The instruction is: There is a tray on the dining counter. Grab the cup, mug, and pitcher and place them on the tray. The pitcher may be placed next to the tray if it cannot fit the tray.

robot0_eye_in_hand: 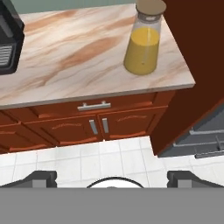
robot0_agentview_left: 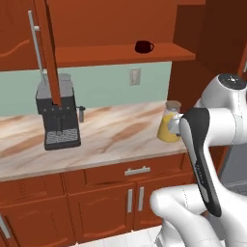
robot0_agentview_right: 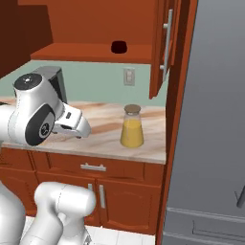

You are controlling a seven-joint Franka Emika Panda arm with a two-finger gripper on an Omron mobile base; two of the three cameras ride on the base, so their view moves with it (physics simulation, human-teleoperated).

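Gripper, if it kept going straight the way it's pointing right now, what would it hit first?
Judging by the hand view, the open gripper points forward and down at the lower cabinet doors under the counter, so probably the cabinet front first. The pitcher sits well off that line, though depth is uncertain.

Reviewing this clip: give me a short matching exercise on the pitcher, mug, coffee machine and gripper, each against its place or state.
Things:
1. pitcher
2. mug
3. coffee machine
4. gripper

Places or states:
A. on the shelf above the counter
B. at the counter's left end
C. open, holding nothing
D. at the counter's right end, lid on

Pairs: 1-D, 2-A, 3-B, 4-C
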